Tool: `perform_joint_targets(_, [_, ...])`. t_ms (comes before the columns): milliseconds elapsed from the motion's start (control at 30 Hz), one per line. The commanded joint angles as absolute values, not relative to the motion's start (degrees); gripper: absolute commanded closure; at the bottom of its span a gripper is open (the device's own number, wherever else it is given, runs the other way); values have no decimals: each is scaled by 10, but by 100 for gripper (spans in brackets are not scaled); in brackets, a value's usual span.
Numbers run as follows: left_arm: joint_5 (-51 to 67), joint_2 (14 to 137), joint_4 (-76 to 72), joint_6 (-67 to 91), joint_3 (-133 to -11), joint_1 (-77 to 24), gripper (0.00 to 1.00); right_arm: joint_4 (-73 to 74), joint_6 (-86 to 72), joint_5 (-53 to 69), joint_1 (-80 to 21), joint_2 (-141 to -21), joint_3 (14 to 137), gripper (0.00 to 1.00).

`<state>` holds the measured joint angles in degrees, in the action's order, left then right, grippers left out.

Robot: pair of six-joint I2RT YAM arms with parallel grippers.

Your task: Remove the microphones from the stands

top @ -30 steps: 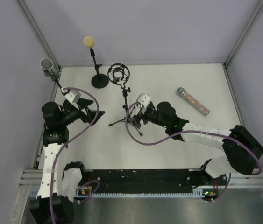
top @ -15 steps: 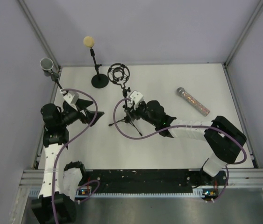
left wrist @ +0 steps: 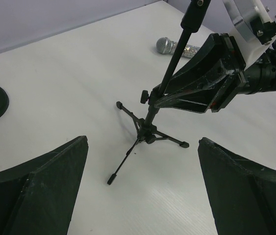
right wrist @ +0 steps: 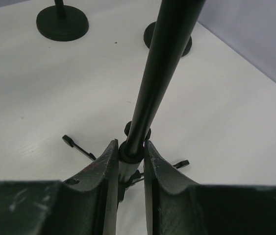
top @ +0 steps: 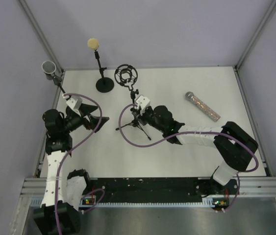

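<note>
**Tripod stand clamped by the right gripper; no microphone lifted yet**

On the white table (top: 187, 152) the right arm (top: 201, 137) is now stretched further left than a second ago, its elbow drawn in from the right edge; the left arm (top: 54, 147) is unchanged at the left side. The tripod stand (left wrist: 150, 128) at mid-table has been nudged a little, and its shock mount (top: 126, 76) now lies slightly farther and to the right of where it was; whether a microphone is seated in that mount cannot be told. Two other microphones are carried on stands: a yellow-headed microphone (top: 93, 44) on the round-base stand (top: 105, 84) at the far left, and a grey-headed microphone (top: 48, 68) at the far-left corner. A glittery microphone (top: 202, 105) is laid flat on the table to the right, well apart from every stand and untouched.

The right gripper (right wrist: 130, 149), spread wide a second ago, is now clenched on the lower pole of the tripod stand, just above the legs; the pole is pinched between both fingers (right wrist: 101, 171). The left gripper (left wrist: 142, 139) is held fully spread, grasping nothing, near the stand on its left.

The stand is judged to be braced by this grip; nothing is removed by it; a renewed grip by the right gripper is judged the likely next step.
</note>
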<state>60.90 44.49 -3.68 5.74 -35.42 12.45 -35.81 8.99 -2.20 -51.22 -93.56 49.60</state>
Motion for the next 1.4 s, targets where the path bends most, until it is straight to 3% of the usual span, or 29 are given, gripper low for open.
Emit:
perform_joint_targets(0, [628, 441, -74, 62, -345, 128, 1, -359, 120, 38, -514, -913, 509, 85])
perform_joint_targets(500, [711, 436, -124, 59, -313, 128, 1, -251, 191, 383, -425, -846, 502, 85])
perform_joint_targets(633, [722, 434, -133, 61, -308, 128, 1, -243, 217, 446, -424, -849, 482, 80])
perform_joint_targets(800, [727, 429, -132, 62, -304, 128, 1, -242, 219, 456, -420, -865, 480, 70])
perform_joint_targets(967, [726, 429, -133, 62, -302, 128, 1, -243, 222, 439, -419, -868, 476, 47])
perform_joint_targets(1167, [720, 430, -140, 66, -298, 128, 1, -309, 199, 384, -419, -867, 448, 46])
perform_joint_targets(1367, [717, 429, -141, 69, -299, 127, 1, -349, 169, 347, -418, -879, 436, 51])
